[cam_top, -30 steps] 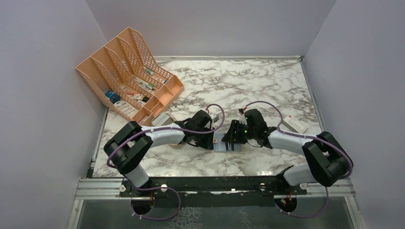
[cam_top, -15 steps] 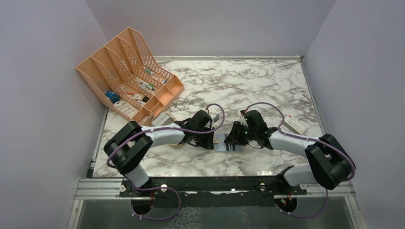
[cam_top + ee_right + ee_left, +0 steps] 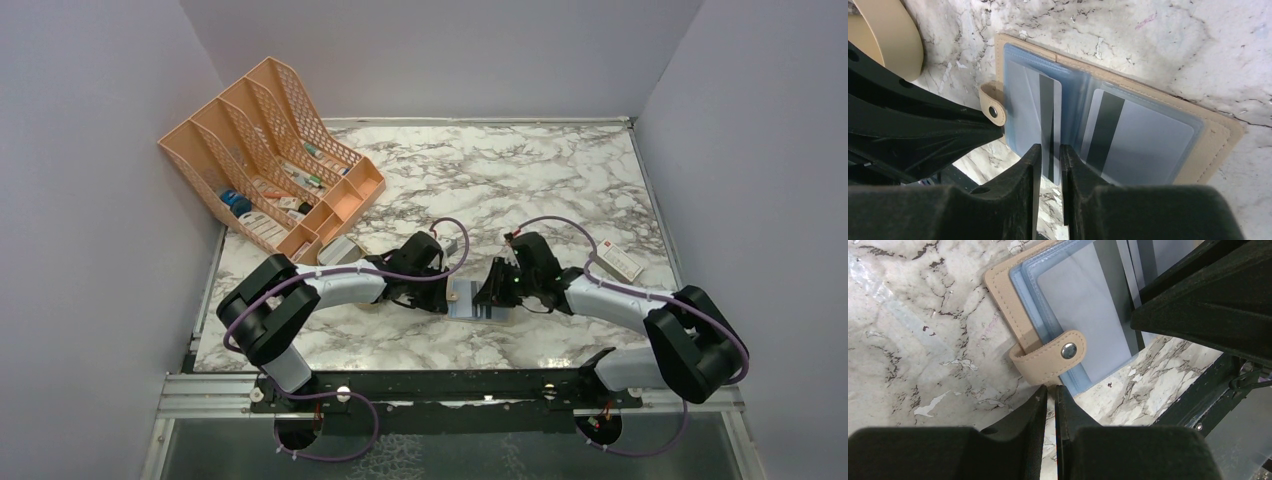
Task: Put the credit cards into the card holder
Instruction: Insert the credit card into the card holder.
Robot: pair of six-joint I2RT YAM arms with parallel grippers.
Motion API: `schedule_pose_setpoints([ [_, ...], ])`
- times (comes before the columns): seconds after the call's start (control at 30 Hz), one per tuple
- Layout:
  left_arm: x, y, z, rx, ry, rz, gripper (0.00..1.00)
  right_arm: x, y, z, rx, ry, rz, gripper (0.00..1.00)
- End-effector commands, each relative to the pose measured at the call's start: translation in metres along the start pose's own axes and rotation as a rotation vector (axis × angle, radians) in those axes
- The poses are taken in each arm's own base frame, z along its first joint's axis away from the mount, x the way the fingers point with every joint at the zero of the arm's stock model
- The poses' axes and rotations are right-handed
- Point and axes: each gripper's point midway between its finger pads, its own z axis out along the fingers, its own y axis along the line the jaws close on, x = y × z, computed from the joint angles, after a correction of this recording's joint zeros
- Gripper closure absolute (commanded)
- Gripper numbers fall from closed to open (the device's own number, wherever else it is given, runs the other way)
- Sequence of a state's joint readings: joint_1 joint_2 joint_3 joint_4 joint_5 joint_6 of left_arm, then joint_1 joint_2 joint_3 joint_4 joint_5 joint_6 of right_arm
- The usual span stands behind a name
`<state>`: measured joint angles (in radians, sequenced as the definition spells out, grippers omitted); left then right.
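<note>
The right gripper, closing on a pale grey-blue credit card, is at the open tan folding card holder; the left gripper, jaws together, appears to steady its snap tab.

Card holder: left gripper, right gripper (closing on credit card) crowd it | we find far tabletop free

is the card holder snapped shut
No, the card holder lies open flat on the table, both clear pockets facing up and its snap tab loose at one edge.

Bright, even light, weak shadows, mild sheen on the card holder, near foreground perhaps blurred.
</note>
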<state>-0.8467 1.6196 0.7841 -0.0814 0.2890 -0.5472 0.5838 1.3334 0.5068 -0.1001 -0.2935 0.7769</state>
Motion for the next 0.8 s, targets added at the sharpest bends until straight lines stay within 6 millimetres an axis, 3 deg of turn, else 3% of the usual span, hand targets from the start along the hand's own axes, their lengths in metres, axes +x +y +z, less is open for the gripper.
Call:
schedule_pose_setpoints([
  [0.0, 0.0, -0.01, -0.004, 0.044, -0.012, 0.004, 0.85, 0.002, 0.01, 0.002, -0.059, -0.007, 0.023, 0.81],
  [0.17, -0.004, -0.024, -0.004, 0.106, -0.007, 0.001, 0.85, 0.001, 0.004, 0.004, -0.018, -0.019, 0.04, 0.82],
  [0.43, -0.003, -0.026, -0.004, 0.114, -0.001, -0.013, 0.85, -0.012, -0.004, -0.016, 0.084, -0.065, -0.015, 0.68],
  [0.63, -0.007, -0.025, -0.006, 0.108, -0.039, -0.046, 0.84, -0.007, 0.005, -0.013, 0.02, -0.045, -0.031, 0.72],
  [0.77, -0.012, -0.03, -0.008, 0.127, -0.074, -0.089, 0.81, -0.001, -0.002, -0.005, 0.03, -0.031, -0.006, 0.74],
])
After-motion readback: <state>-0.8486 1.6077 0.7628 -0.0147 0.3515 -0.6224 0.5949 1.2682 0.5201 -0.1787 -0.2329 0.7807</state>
